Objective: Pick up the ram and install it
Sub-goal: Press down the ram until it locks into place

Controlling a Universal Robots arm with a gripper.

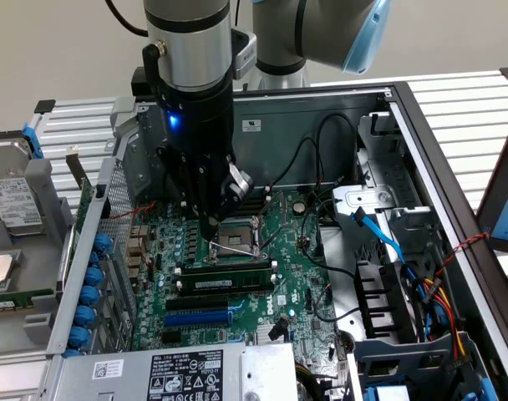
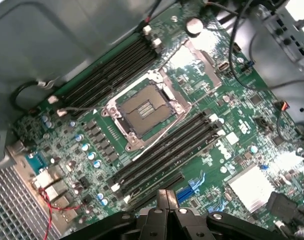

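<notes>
In the exterior view my gripper [image 1: 209,234] hangs low over the motherboard [image 1: 296,251], at the edge of the open CPU socket [image 1: 235,238]. In the wrist view its fingers [image 2: 166,200] are pressed together with nothing between them. Just in front of the gripper, a long dark-green stick with a small white label, which looks like the ram [image 1: 225,284], stands among the memory slots; whether it is fully seated is unclear. In the wrist view the black memory slots [image 2: 167,150] run beside the socket [image 2: 142,107], and I cannot tell the ram apart there.
A blue expansion slot [image 1: 195,317] and a black one lie in front of the memory slots. Black and blue cables [image 1: 379,225] cross the case at the exterior view's right. A stand with a hard drive [image 1: 12,205] and a green board edge [image 1: 20,297] is at the left.
</notes>
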